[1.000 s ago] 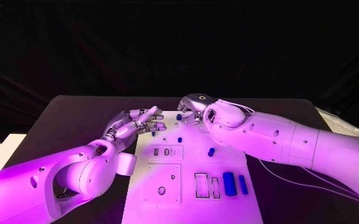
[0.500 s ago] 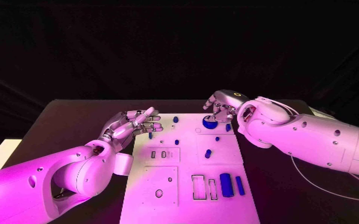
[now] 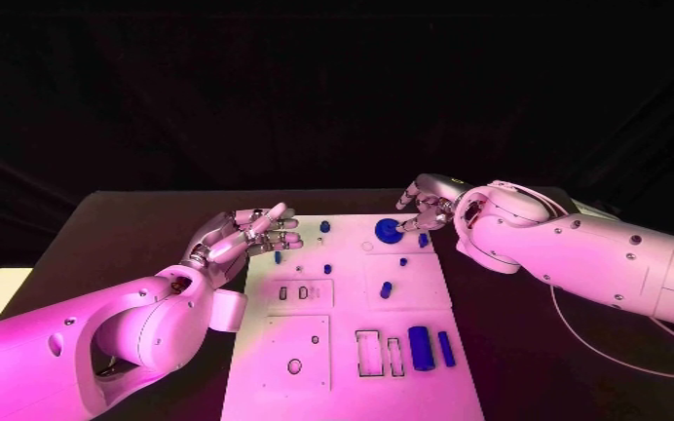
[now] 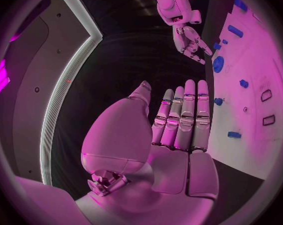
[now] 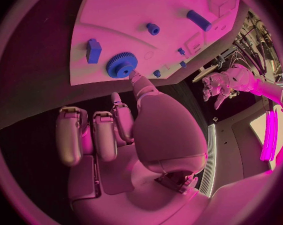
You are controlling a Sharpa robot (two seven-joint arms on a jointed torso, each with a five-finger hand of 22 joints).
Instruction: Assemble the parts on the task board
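**Both robot hands off the board, gear at its far edge**

Left robot hand (image 3: 250,234) hovers beside the task board's (image 3: 337,343) left edge with its fingers straight, close together and holding nothing; the left wrist view shows the same flat palm (image 4: 179,130). Right robot hand (image 3: 429,202) sits at the board's far right corner, fingers loosely curled and apart, nothing in them (image 5: 116,130), its fingertips near a blue gear (image 3: 388,231) that lies on the board (image 5: 179,15). A small blue block (image 3: 425,240) lies just beside the gear. Further small blue pieces dot the middle of the board, among them a short peg (image 3: 385,289). Near the front, a blue cylinder (image 3: 420,348) and a thinner blue bar (image 3: 445,348) lie side by side next to two rectangular slots. All of it rests on the black desk (image 3: 140,216)
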